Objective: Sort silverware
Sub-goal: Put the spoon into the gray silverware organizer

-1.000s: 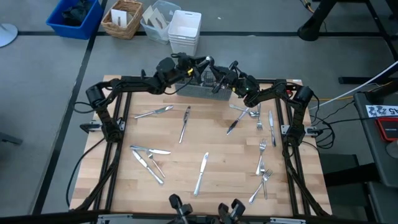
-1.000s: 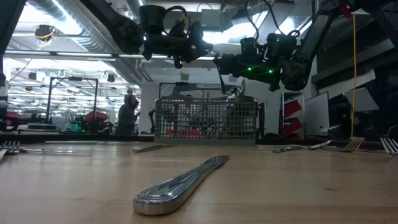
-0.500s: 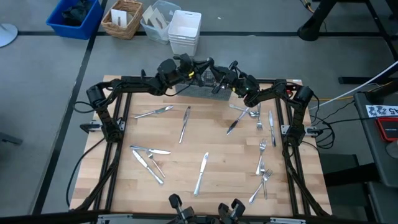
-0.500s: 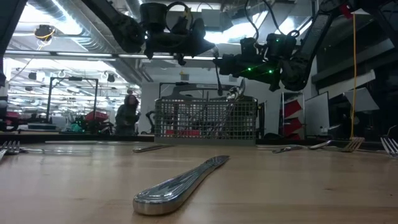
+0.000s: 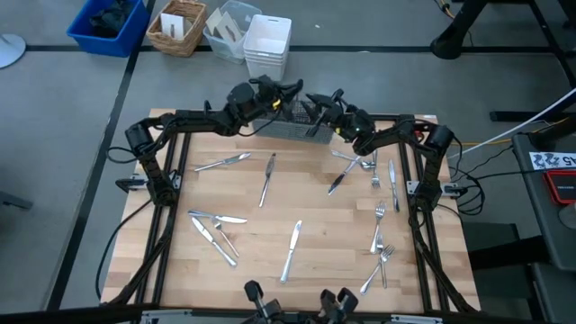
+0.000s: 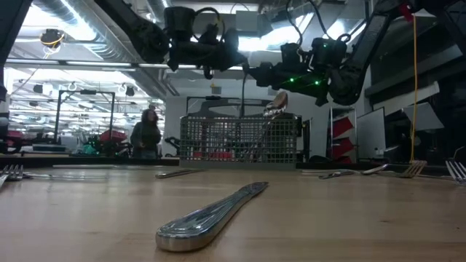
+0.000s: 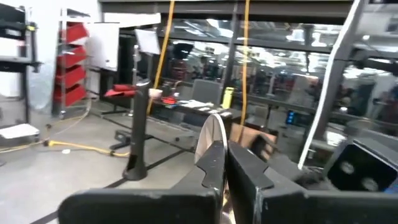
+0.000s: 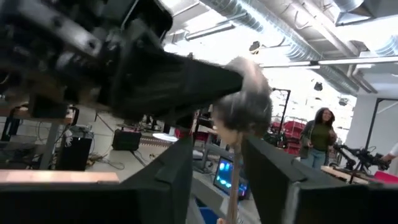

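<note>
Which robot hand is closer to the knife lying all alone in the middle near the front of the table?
Neither by much. The left gripper and right gripper both hover over the wire caddy, far from that knife; the right looks slightly nearer.

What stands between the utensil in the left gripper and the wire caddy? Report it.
Nothing visible does. The left gripper, shut on the silver utensil, hangs above the wire-mesh caddy with only open air below it. The right gripper, open, hovers close beside it at about the same height, not underneath.
</note>
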Robot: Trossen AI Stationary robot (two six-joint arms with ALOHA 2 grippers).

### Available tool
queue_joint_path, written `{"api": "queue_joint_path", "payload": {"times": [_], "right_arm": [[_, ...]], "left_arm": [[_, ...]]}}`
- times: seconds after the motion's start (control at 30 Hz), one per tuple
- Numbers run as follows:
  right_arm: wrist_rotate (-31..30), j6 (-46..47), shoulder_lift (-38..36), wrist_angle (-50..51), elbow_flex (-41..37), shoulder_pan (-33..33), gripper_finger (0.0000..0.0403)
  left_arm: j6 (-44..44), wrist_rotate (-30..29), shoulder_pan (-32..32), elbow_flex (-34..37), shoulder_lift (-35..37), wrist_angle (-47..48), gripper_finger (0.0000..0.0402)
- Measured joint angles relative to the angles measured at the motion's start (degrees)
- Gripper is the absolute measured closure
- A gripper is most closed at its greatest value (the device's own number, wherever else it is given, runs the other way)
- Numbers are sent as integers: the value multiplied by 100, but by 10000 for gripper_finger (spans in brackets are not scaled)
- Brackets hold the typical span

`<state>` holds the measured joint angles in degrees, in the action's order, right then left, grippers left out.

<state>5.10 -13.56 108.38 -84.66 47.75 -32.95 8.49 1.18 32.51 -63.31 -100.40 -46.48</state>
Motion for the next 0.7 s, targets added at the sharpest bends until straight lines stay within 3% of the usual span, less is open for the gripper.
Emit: {"api": "queue_joint_path", "payload": {"times": [0.3, 0.5, 0.7], "right_arm": [[-104, -45, -88, -80, 0, -2, 246], [-318, -404, -219, -67, 0, -2, 246], [-379, -376, -678, 435, 0, -2, 247]], "left_arm": [[87, 60, -26, 0, 0, -17, 400], [620, 501, -42, -2, 0, -436, 401], [651, 532, -89, -2, 0, -52, 401]]}}
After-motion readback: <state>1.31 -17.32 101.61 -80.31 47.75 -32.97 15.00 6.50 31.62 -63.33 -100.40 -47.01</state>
